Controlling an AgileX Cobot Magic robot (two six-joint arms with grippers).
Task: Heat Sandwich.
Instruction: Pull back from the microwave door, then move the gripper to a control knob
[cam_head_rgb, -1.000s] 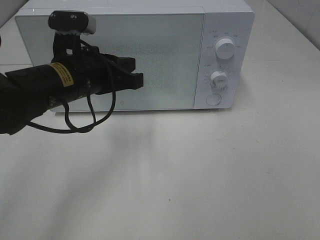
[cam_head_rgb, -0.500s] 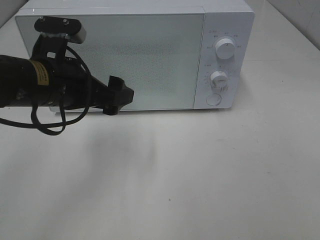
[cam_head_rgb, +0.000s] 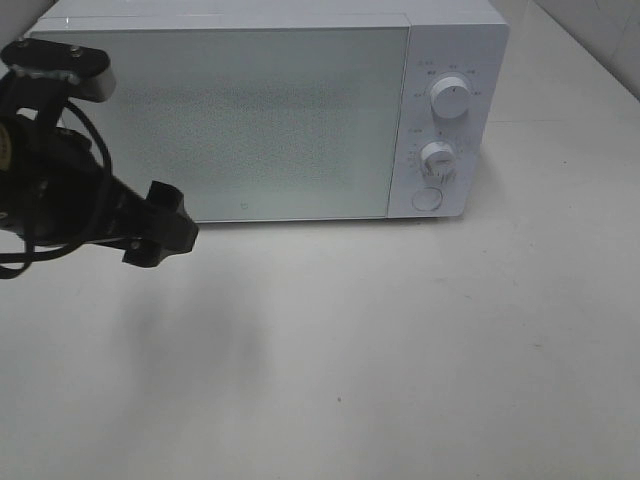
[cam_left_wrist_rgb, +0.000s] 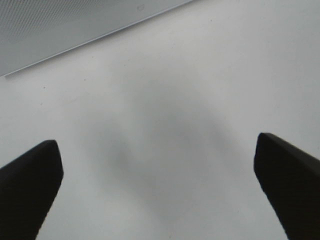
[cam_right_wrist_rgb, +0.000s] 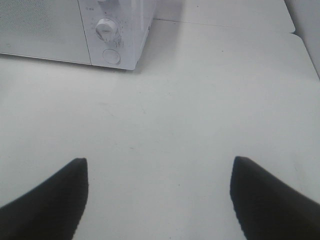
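Plainly, left gripper (cam_left_wrist_rgb: 157, 165) and right gripper (cam_right_wrist_rgb: 157, 190) gape empty — a careless swing could knock the shut microwave door (cam_head_rgb: 250, 120) just beyond the left fingers (cam_left_wrist_rgb: 30, 185).

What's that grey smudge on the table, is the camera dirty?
Exterior high view: a soft shadow falls on the table near the left gripper. Left wrist view: the same grey patch, soft-edged. Right wrist view: even light, microwave sharp.
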